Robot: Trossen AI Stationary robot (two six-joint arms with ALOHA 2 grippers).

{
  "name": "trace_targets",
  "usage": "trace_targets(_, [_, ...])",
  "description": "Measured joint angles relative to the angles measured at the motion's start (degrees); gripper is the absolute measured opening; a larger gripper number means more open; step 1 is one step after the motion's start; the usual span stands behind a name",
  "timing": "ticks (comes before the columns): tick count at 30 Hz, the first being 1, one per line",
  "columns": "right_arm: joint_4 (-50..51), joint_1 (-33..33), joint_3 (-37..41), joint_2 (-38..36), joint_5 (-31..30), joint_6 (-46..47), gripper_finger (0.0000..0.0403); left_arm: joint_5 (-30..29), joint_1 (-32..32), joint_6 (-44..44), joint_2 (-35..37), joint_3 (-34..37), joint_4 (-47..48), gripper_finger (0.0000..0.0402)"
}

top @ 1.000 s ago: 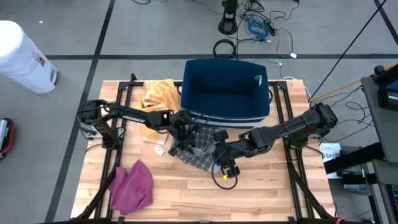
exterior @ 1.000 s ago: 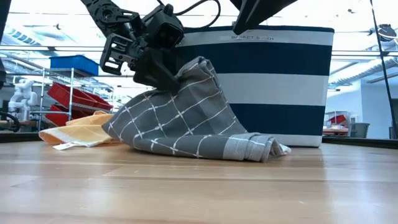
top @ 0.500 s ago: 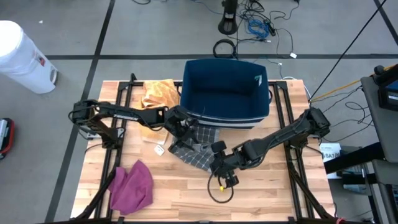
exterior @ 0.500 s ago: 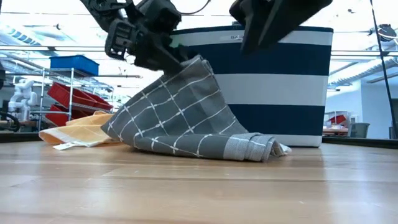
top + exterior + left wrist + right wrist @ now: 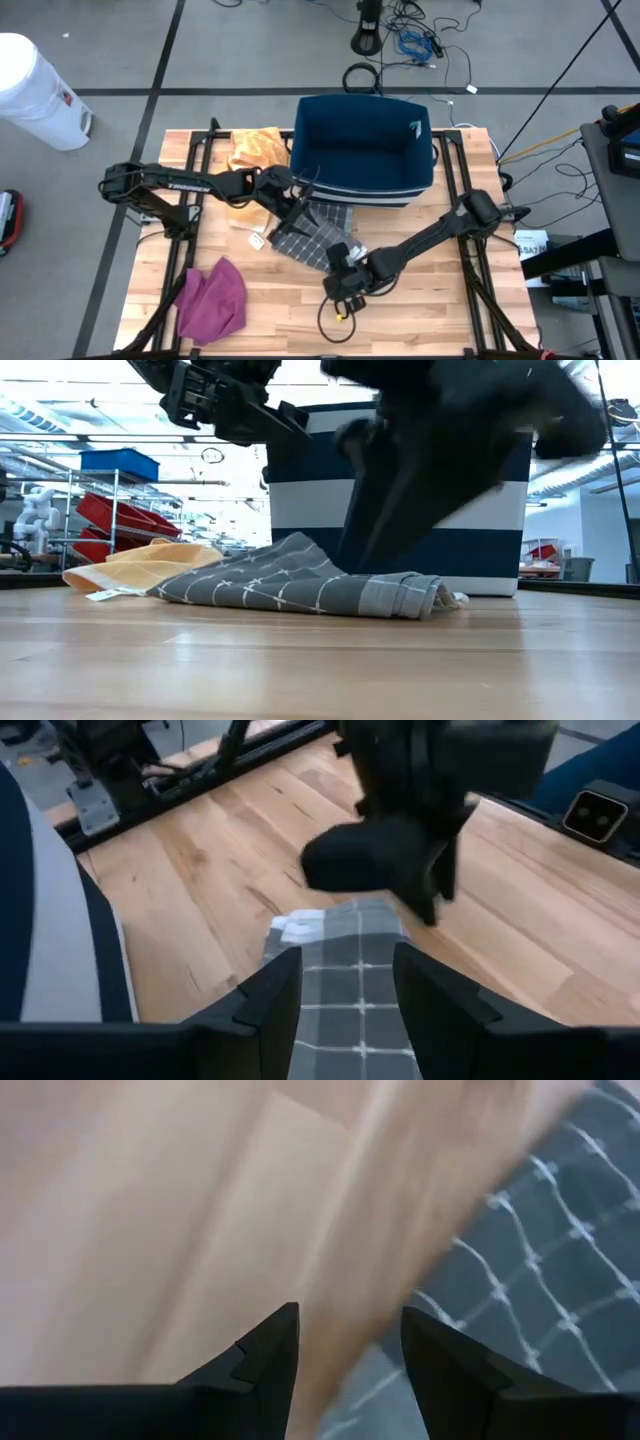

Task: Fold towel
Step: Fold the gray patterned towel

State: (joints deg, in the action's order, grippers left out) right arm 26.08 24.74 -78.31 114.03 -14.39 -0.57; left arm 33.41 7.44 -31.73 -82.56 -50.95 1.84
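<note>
The grey checked towel (image 5: 308, 237) lies crumpled and low on the table in front of the navy basket (image 5: 365, 145); in the low view the towel (image 5: 300, 580) rests on the wood. My left gripper (image 5: 302, 203) hangs open above the towel's far part, beside the basket's near left corner, holding nothing; the towel (image 5: 355, 990) shows between its fingers. My right gripper (image 5: 340, 284) is open, low over the table at the towel's near edge; its wrist view shows the towel (image 5: 545, 1270) to one side and bare wood under the fingers.
An orange towel (image 5: 254, 150) lies at the far left beside the basket, and a purple cloth (image 5: 212, 300) lies at the near left corner. A black cable loop (image 5: 335, 318) hangs by my right gripper. Bare wood runs along the table's near edge (image 5: 420, 320).
My left gripper has opened, let go of the towel's raised part and risen almost straight up. That part has fallen, and the towel now lies low on the table. My right gripper has come down toward the near left, to the towel's near edge.
</note>
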Motion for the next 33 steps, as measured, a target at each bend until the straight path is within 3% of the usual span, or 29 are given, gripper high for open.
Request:
trace_targets(6, [-3.54,-0.26,0.01,1.86,-9.38,-0.83,0.0162,-0.09,-3.49,0.31,0.15,-0.03,0.73,0.0166])
trace_targets(18, [-8.09,-4.41,-0.04,4.28,-3.13,0.89,0.0162,-8.62,-11.23,3.26,0.20,-0.03,5.28,0.0165])
trace_targets(23, [-5.46,-4.79,-0.26,6.58,-4.53,2.15,0.0157,-14.77,-13.90,4.40,0.20,-0.03,8.98,0.0165])
trace_targets(26, [-2.68,-4.26,-0.38,6.64,-4.68,3.10,0.0124,-16.18,-14.88,5.40,0.19,-0.03,11.03,0.0165])
trace_targets(31, [3.24,-1.15,-0.19,5.20,-2.11,2.95,0.0016,-16.61,-15.64,6.97,0.20,-0.03,12.40,0.0165])
trace_targets(33, [5.89,0.51,-0.19,4.65,-1.64,4.95,0.0012,-16.84,-15.80,7.34,0.20,-0.03,12.83,0.0165])
